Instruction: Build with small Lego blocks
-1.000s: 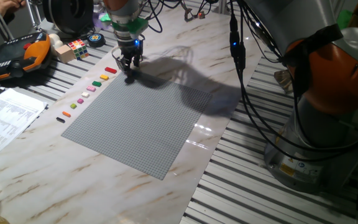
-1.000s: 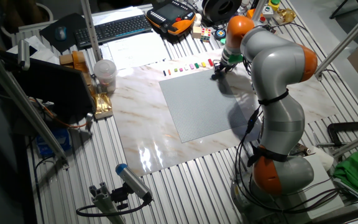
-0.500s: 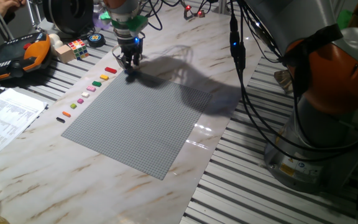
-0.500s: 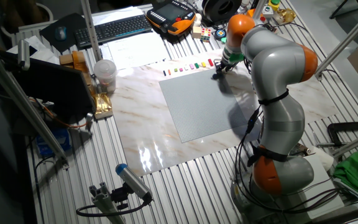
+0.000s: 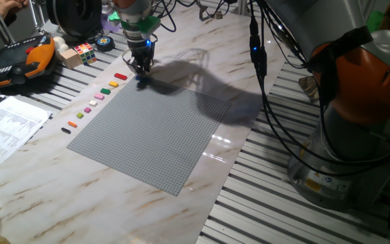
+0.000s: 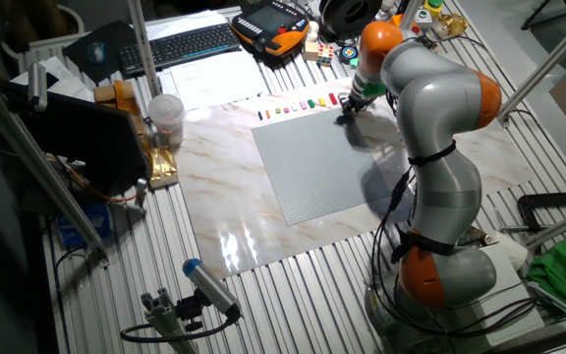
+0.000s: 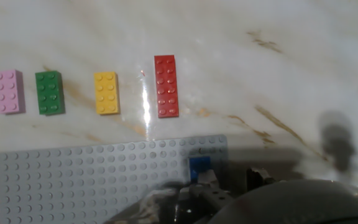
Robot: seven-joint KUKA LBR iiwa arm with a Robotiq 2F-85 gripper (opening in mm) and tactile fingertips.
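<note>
1. In the hand view, the gripper [image 7: 219, 183] is sitting at the bottom centre of the frame, over the right corner of the grey baseplate [image 7: 73, 177]. A small blue brick [image 7: 199, 165] is showing just above the fingers, on the studs near the plate's upper edge.
2. I cannot tell if the fingers are spread or pressed together, and I cannot tell if they are touching the blue brick; the metal parts are dark and blurred there.
3. Four other bricks are lying on the marble table [image 7: 260, 74], in a row across the upper left of the frame: the pink brick [image 7: 9, 91], the green brick [image 7: 49, 93], the yellow brick [image 7: 106, 93] and the longer red brick [image 7: 166, 86]. They are apart from each other and near the plate's edge, not on it.
4. In one fixed view, the gripper [image 5: 141, 68] is standing at the upper left, at the far corner of the baseplate [image 5: 154, 129], with the row of bricks [image 5: 93, 102] running along the plate's left edge.
5. In my judgement, these bricks are very light, stiff and a little slippery, so a brick is turning or jumping away easily if it is pinched off-centre.
6. I think the best hold is on the two long side walls, at the middle, leaving the studs free.
7. Pressing a brick on the plate probably needs a straight push down, with the brick lined up to the studs.
</note>
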